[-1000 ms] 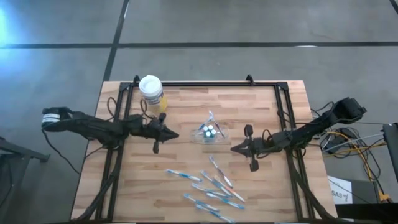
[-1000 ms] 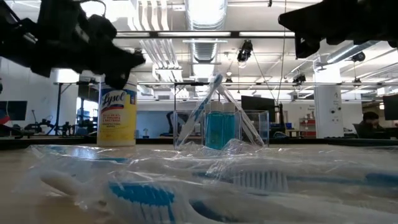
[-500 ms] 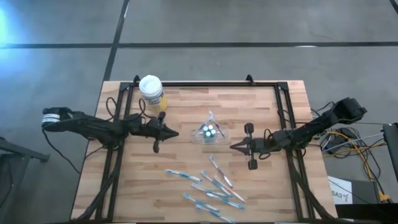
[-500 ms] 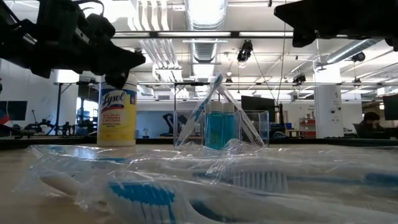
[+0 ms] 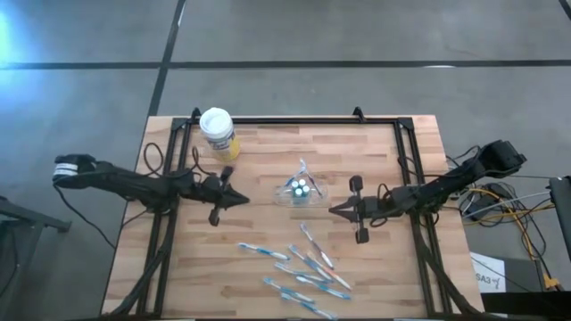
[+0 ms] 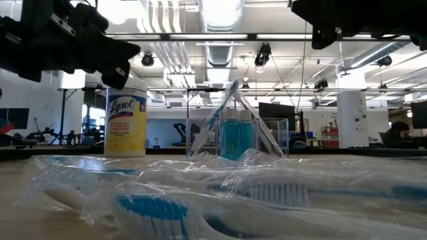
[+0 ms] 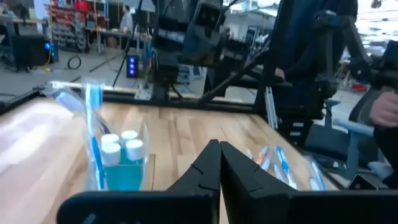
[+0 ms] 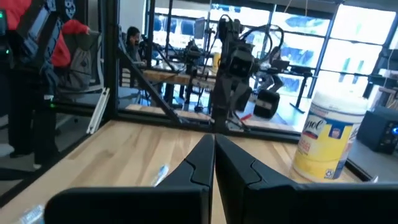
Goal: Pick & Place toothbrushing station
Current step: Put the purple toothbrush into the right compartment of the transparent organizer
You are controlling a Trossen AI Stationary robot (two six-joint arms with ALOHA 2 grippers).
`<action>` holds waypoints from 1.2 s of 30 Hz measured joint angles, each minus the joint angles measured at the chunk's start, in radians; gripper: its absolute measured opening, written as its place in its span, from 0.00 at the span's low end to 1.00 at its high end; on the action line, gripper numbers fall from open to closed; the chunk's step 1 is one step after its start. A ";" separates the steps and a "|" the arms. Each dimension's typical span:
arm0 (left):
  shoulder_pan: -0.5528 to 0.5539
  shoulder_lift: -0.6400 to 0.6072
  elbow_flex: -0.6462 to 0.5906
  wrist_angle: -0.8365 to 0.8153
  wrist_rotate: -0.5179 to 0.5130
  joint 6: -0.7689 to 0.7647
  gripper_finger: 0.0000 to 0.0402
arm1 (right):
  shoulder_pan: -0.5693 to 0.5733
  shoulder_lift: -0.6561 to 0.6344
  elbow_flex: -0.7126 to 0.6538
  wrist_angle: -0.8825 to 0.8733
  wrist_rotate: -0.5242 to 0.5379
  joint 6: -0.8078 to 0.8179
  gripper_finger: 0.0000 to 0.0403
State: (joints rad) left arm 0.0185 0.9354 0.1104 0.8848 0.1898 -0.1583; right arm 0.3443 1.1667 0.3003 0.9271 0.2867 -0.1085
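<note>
Lying in the middle of the surface (image 5: 375, 267), the clear holder (image 5: 302, 189) with white-capped bottles sits between both arms. The right pincer (image 5: 335, 211), pressed together, is nearer; the left pincer (image 5: 243, 198), also pressed together, is farther. Toothbrushes (image 5: 303, 267) lie scattered at the front.

Robotics lab or workshop: exposed ceiling ducts (image 6: 217, 37) and strip lights, polished concrete floor (image 5: 294, 36), further robot arms (image 8: 233, 68) on benches, monitors behind, butcher-block table (image 5: 268, 169) framed in black rails
</note>
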 joint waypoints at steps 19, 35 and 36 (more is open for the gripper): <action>-0.006 -0.435 -0.101 -0.451 -0.035 0.004 0.02 | -0.007 0.000 0.042 -0.239 0.032 0.248 0.02; -0.006 -0.439 -0.102 -0.484 -0.034 -0.063 0.03 | -0.006 0.235 0.510 -1.311 -0.017 0.829 0.08; -0.006 -0.439 -0.103 -0.484 -0.034 -0.063 0.03 | -0.006 0.263 0.526 -1.317 -0.047 0.843 0.11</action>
State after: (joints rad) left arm 0.0120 0.4966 0.0078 0.4011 0.1555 -0.2211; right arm 0.3378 1.4295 0.8267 -0.3902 0.2398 0.7343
